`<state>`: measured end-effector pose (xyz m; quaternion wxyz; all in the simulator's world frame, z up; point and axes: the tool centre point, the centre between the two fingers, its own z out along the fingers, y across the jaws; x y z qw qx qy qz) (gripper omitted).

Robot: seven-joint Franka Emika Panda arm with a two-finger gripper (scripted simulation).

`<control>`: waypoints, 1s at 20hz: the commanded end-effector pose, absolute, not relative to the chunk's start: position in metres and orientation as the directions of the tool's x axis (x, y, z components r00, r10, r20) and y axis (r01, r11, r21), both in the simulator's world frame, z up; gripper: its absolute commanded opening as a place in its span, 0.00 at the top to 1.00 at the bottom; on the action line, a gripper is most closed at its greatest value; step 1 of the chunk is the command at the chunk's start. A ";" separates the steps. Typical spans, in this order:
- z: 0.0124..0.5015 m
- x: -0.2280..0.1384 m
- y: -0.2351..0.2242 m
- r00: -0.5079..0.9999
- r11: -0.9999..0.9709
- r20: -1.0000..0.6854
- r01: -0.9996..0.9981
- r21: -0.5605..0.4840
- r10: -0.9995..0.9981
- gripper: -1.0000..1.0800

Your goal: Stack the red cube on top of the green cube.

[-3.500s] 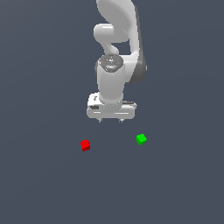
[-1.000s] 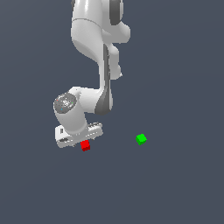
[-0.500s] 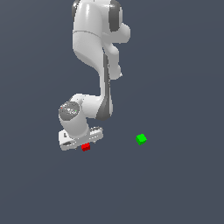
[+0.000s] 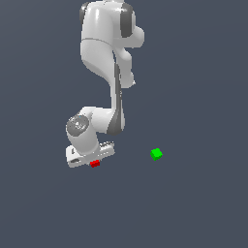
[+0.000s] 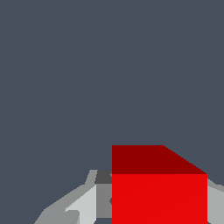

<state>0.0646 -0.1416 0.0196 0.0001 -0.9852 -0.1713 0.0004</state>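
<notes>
The red cube (image 4: 95, 163) rests on the dark grey floor at the exterior view's left. My white gripper (image 4: 92, 160) is down over it and hides part of it. In the wrist view the red cube (image 5: 159, 192) fills the space between my grey fingers (image 5: 94, 199), which press against both of its sides, so the gripper (image 5: 159, 186) is shut on it. The green cube (image 4: 156, 154) sits alone on the floor towards the exterior view's right, well apart from the gripper. It is out of the wrist view.
The white arm (image 4: 104, 53) rises from behind and bends down to the gripper. Flat dark grey floor (image 4: 193, 208) surrounds both cubes.
The arm swung from the middle to the exterior view's left and came down over the red cube, sinking a little more in the last half second. Neither cube has moved.
</notes>
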 end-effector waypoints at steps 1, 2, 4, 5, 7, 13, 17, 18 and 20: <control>0.020 0.065 -0.142 0.941 -0.941 0.000 0.338 0.000 0.338 1.00; 0.020 0.065 -0.142 0.941 -0.941 0.000 0.338 0.000 0.338 1.00; 0.020 0.065 -0.142 0.941 -0.941 0.000 0.338 0.000 0.338 1.00; 0.020 0.065 -0.142 0.941 -0.941 0.000 0.338 0.000 0.338 1.00; 0.020 0.065 -0.142 0.941 -0.941 -0.001 0.337 0.000 0.337 1.00; 0.031 0.064 -0.142 0.941 -0.941 -0.001 0.337 0.000 0.337 1.00; 0.052 0.064 -0.142 0.941 -0.941 -0.001 0.337 0.000 0.337 1.00; 0.059 0.064 -0.141 0.941 -0.941 -0.001 0.337 0.000 0.337 1.00; 0.075 0.063 -0.141 0.941 -0.941 -0.001 0.337 0.000 0.337 1.00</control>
